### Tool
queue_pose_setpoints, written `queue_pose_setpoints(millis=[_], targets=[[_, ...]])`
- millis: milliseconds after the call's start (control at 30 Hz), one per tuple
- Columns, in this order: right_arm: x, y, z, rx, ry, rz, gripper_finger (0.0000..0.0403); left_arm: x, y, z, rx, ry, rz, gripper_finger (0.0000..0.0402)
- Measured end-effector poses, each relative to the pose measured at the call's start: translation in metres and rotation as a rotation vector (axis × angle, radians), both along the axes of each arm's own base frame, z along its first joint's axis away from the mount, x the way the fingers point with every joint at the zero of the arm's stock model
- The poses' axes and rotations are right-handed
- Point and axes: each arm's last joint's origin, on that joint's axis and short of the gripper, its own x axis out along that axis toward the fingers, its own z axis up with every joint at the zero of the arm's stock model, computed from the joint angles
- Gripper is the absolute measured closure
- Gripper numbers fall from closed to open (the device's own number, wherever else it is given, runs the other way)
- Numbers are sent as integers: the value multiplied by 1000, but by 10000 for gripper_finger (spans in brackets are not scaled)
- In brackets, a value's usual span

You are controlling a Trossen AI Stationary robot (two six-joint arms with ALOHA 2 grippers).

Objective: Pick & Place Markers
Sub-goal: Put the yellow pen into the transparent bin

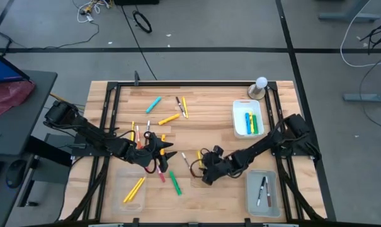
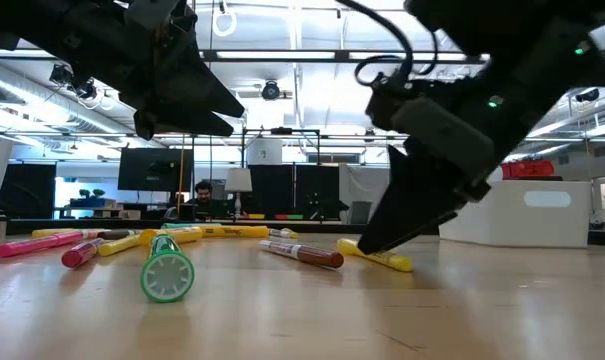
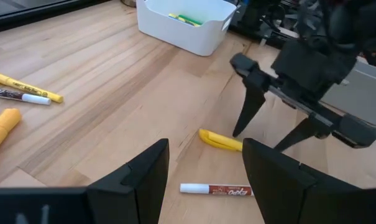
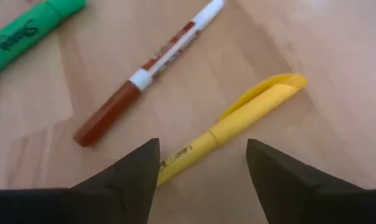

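We see a pale wooden plank counter point(image 1: 203, 120) framed in black rails, standing on a grey floor strewn with cables; the low view looks into a bright room with dark screens and a seated person point(image 2: 206, 198) far behind.

Beyond the right tool point(image 1: 204, 170) sits a white rectangular plastic bin point(image 1: 239, 123) holding yellow, green and blue markers point(image 1: 251, 122). Beside that tool's arm a clear rectangular tray point(image 1: 272, 200) holds two dark-capped white markers point(image 1: 262, 190), and near the left tool point(image 1: 167, 154) another clear tray point(image 1: 119, 198) holds two yellow ones point(image 1: 135, 189).

The right tool, fingers point(image 4: 130, 175) spread, stands low over a yellow highlighter marker point(image 4: 237, 122) lying flat, its long axis slanting between the fingers, capped end away from the tool. A white marker with a red-brown cap point(image 4: 147, 73) lies just beside it, roughly parallel. The left tool hangs nearby, fingers spread, gripping nothing.
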Motion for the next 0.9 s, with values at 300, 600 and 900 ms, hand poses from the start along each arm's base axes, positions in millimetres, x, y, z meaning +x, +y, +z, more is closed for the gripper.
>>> queue_pose_setpoints(millis=[300,600,900], targets=[[-14,-5,-15,-144,136,-30,256,0,0,0,-1,0,0,191],[-15,-10,-15,-106,158,-19,383,0,0,0,-4,0,-3,191],[-20,-5,38,-165,-59,-22,384,3,-7,6,90,-14,-151,191]])
